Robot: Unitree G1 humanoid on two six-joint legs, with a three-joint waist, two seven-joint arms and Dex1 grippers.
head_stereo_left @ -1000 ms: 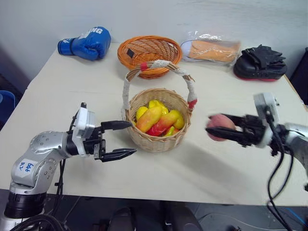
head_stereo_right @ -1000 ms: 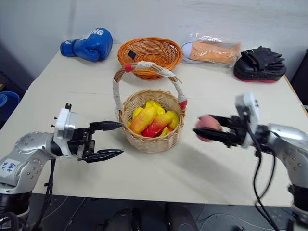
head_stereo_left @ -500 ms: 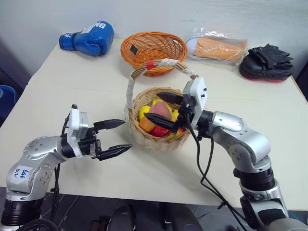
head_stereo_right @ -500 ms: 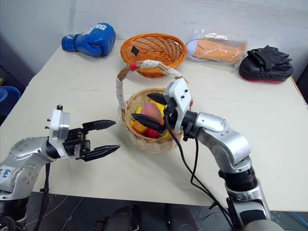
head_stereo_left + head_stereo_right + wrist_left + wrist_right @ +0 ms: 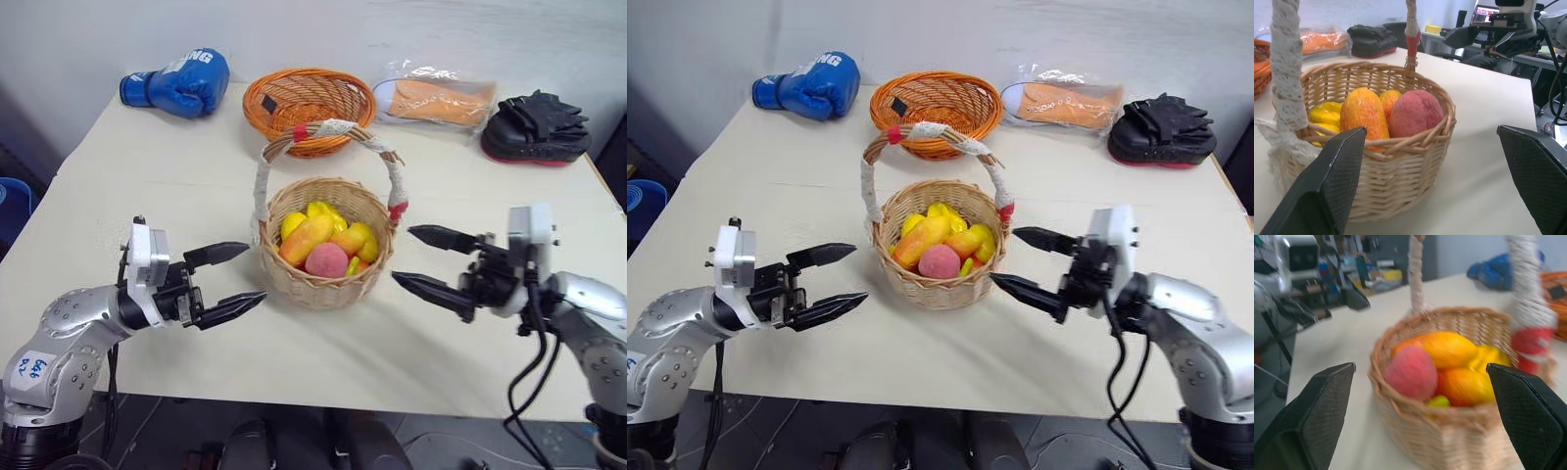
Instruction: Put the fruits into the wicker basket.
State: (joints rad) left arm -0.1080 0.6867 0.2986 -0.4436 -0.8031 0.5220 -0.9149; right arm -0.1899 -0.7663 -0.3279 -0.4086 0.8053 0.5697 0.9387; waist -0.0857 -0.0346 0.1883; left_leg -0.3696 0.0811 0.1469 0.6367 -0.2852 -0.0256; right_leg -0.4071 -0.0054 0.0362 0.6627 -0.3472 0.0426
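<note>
The wicker basket (image 5: 326, 257) holds the mangoes (image 5: 306, 240) and pink peach (image 5: 326, 260); left gripper (image 5: 228, 281) and right gripper (image 5: 428, 262) flank it, jaws wide apart, empty.

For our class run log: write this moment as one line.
peach: in wicker basket | mangoes: in | left gripper: open | right gripper: open

I see the wicker basket (image 5: 328, 279) as rough tan weave, its handle wrapped in white cloth; the peach (image 5: 326, 260) looks matt and fuzzy, the mangoes (image 5: 306, 240) smooth (slightly glossy). The table (image 5: 147, 176) is matt cream.
</note>
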